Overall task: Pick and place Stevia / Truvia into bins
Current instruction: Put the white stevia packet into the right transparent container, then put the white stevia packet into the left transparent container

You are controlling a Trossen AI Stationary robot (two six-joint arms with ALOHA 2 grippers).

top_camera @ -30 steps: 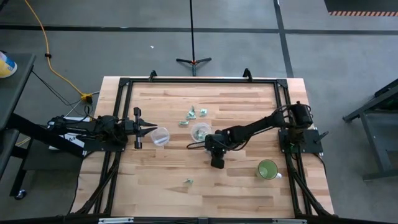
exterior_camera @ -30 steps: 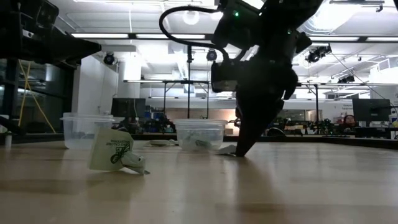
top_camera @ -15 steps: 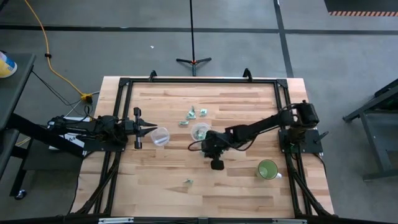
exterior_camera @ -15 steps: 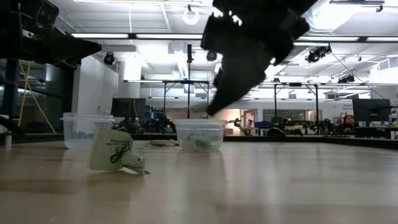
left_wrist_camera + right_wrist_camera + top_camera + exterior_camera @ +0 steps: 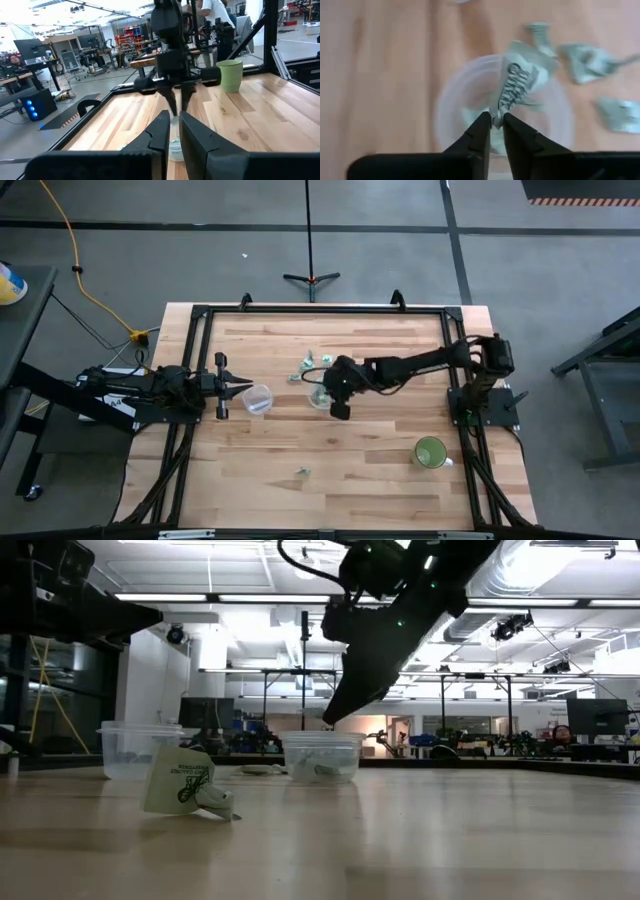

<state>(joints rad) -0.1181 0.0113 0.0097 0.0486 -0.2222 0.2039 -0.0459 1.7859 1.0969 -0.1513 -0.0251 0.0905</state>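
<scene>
Jaws of the right gripper [image 5: 493, 121] pinch tight on one corner of a green and white sachet [image 5: 518, 80], which hangs right over the middle clear cup [image 5: 445, 107]. To do this well, let go only over the cup's middle. The left gripper [image 5: 236, 387], nearly closed and empty, waits by the other cup [image 5: 258, 398]

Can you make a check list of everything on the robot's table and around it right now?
Surface: wooden table, bare boards.
Job's things: sachet pinched over a clear cup; second clear cup; loose sachets behind; one sachet near the front.
Clutter: green cup.
Grippers: right tool shut on the sachet above the cup; left tool waits at the table's left edge.
Cables: yellow cable on the floor.
Surroundings: stand behind the table; people in the workshop.
</scene>
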